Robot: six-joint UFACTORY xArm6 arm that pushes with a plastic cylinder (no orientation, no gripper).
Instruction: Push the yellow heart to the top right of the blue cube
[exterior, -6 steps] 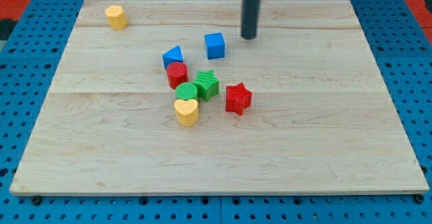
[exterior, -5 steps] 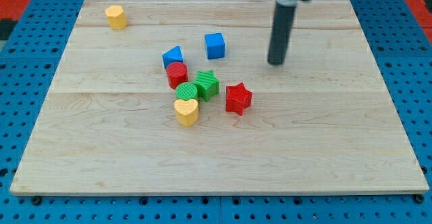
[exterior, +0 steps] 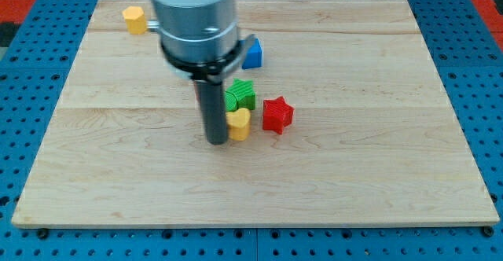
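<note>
Gripper absent: only a dark rod, so nothing to open or close. Tip point(exterior: 217, 141) down on the surface point(exterior: 377, 174), touching the heart's left side. Yellow heart point(exterior: 239, 123) just left of the red star point(exterior: 277, 114), directly below the green star point(exterior: 241, 94). Blue cube point(exterior: 252, 53) beyond the heart, toward the view's top, partly hidden by the arm. Second yellow block point(exterior: 134, 18) far up-left of the heart. Placement on the left likely chosen to drive the heart rightward, around the cluster.

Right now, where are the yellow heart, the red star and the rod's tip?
yellow heart point(exterior: 240, 124), camera view, its front face.
red star point(exterior: 277, 114), camera view, its middle.
my tip point(exterior: 217, 141), camera view, rod's very end, left of the heart.
</note>
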